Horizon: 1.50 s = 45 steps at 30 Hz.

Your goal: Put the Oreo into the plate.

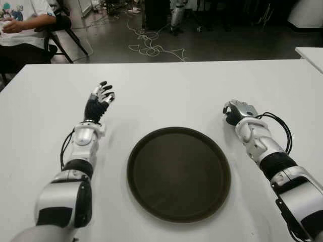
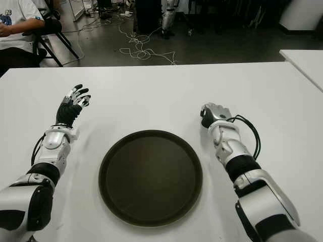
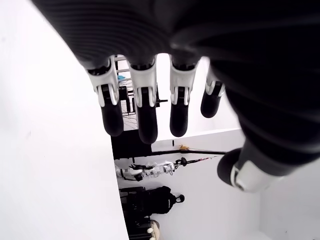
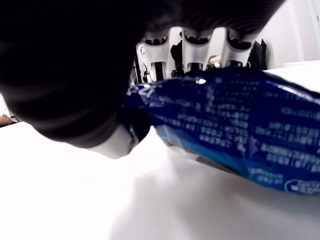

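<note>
A blue Oreo packet (image 4: 235, 135) lies on the white table (image 1: 166, 96), seen only in the right wrist view. My right hand (image 1: 233, 112) is curled over it to the right of the plate, fingers (image 4: 190, 50) behind the packet and thumb against its near end. In the eye views the hand hides the packet. The dark round plate (image 1: 179, 174) sits at the middle of the table, with nothing on it. My left hand (image 1: 101, 97) shows to the left of the plate, its fingers (image 3: 145, 115) spread and holding nothing.
A seated person (image 1: 22, 25) is beyond the table's far left corner. Cables (image 1: 151, 48) trail on the floor behind the far edge. Another white table (image 1: 310, 53) shows at the far right.
</note>
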### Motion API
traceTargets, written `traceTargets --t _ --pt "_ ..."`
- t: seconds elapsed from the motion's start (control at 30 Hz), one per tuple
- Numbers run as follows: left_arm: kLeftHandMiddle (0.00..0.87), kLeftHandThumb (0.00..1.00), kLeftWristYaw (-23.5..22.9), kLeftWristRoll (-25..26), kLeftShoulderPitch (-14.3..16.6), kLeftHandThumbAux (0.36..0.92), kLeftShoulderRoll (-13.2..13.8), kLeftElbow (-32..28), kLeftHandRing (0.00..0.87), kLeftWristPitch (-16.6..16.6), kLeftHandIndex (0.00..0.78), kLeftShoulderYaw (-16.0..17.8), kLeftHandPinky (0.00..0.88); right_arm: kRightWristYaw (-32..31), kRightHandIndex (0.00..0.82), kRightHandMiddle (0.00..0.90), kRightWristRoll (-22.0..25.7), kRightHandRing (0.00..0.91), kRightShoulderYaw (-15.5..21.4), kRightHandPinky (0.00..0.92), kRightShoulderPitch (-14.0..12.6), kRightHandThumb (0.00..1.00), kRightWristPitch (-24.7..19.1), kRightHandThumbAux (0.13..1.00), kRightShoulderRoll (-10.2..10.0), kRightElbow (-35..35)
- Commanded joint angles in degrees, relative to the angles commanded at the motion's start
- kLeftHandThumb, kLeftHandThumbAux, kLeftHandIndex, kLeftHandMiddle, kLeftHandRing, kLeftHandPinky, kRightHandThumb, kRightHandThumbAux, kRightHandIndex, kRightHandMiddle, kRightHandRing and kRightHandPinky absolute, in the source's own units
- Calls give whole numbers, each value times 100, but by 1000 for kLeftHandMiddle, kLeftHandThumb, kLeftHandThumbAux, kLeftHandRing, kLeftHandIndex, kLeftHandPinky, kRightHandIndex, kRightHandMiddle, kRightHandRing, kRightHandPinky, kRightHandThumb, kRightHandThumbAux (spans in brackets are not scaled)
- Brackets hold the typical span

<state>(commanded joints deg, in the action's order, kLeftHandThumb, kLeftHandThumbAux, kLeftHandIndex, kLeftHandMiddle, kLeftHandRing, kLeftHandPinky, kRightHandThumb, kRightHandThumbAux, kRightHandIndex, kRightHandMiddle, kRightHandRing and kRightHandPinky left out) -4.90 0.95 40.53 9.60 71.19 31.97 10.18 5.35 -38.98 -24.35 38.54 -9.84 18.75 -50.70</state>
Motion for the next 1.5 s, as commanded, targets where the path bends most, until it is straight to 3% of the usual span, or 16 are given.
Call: traceTargets --t 0.67,1.0,1.4,1.43,1.47,1.5 --pt "163 292 133 -87 15 622 -9 29 157 4 82 -55 164 771 410 242 75 256 218 348 -14 704 352 734 5 -113" --pt "175 294 167 -99 9 622 -11 27 166 33 86 -55 165 1161 401 250 145 277 283 295 6 695 651 741 -26 -301" --pt "166 295 154 -117 9 611 -8 27 159 16 87 -68 157 1280 395 119 194 151 246 187 121 676 962 746 -6 -701" --pt "166 295 154 -116 9 611 -9 27 159 15 87 -68 158 1272 325 108 191 140 243 177 136 567 952 771 -12 -737" --pt "167 295 152 -113 8 610 -12 27 159 14 88 -66 159 1249 221 91 186 122 235 161 149 363 928 819 -18 -766" --pt "168 294 150 -111 7 609 -14 27 160 14 89 -65 159 1235 148 70 182 102 229 142 159 232 914 836 -23 -788"
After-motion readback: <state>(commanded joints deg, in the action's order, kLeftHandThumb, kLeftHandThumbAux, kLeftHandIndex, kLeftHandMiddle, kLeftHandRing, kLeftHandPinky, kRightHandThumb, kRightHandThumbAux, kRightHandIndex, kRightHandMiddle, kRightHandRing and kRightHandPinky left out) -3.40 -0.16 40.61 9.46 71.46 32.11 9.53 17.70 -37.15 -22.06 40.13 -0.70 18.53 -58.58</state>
